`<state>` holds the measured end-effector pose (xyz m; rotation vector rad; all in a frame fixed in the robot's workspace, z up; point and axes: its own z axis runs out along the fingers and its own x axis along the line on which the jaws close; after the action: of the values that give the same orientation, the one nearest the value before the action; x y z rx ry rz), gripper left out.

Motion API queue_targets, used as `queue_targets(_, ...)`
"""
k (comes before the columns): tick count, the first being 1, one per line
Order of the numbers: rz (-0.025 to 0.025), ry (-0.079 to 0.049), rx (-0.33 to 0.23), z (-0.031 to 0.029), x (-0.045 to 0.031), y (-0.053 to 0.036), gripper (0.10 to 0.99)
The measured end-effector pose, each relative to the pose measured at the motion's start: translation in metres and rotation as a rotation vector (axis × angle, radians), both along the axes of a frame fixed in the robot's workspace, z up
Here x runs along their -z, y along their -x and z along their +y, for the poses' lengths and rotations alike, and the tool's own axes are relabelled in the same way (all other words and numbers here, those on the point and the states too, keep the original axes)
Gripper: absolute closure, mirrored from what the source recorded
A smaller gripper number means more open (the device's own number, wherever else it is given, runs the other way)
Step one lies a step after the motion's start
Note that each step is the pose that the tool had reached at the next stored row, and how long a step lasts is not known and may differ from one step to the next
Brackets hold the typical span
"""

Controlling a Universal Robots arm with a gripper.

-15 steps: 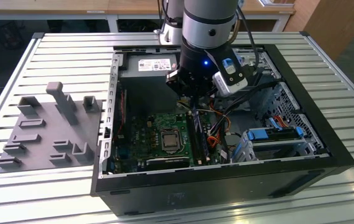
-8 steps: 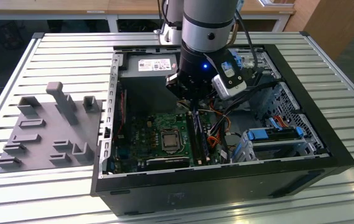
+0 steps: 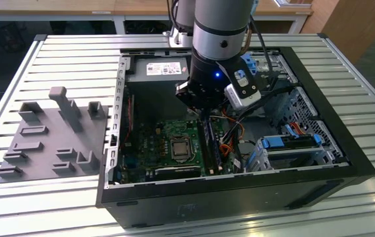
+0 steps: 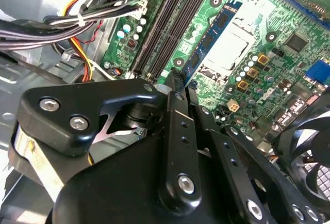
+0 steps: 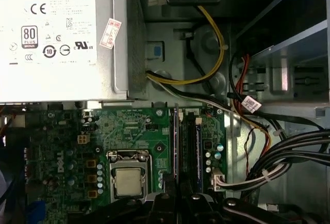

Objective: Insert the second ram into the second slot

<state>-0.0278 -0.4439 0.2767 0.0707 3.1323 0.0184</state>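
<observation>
**Gripper at the ram beside the CPU socket**

An open case (image 3: pixel 240 185) lies on the slatted worktop (image 3: pixel 75 54), and the arm reaches straight down into it. In the exterior view the gripper (image 3: pixel 204 116) hangs over the board's memory slots. The ram (image 3: pixel 208 143) runs from just under it toward 6 o'clock, standing on edge at 3 o'clock of the CPU socket (image 3: pixel 179 147).

In the second wrist view the gripper (image 4: pixel 183 82) has its fingers drawn close together on the near end of the ram (image 4: pixel 214 35). That blue stick, with dark chips, stands between the black slots and the socket (image 4: pixel 227 48). A fan (image 4: pixel 309 146) sits near the gripper's body.

In the first wrist view the ram (image 5: pixel 176 141) shows edge-on as a thin line leading to the gripper (image 5: pixel 178 195), just beside the socket (image 5: pixel 128 180). The power supply (image 5: pixel 51 38) lies beyond the board.

In the exterior view, a grey fixture plate (image 3: pixel 49 143) rests on the worktop at 9 o'clock of the case, well apart from the gripper.
</observation>
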Motion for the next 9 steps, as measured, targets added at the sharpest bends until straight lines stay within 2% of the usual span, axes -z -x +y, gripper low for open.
queue_targets(4,0.0014,0.000,0.000,-0.0076,0.0022,-0.0001,0.945)
queue_targets(9,0.0141,0.000,0.000,-0.0088,0.0106,-0.0042,0.945)
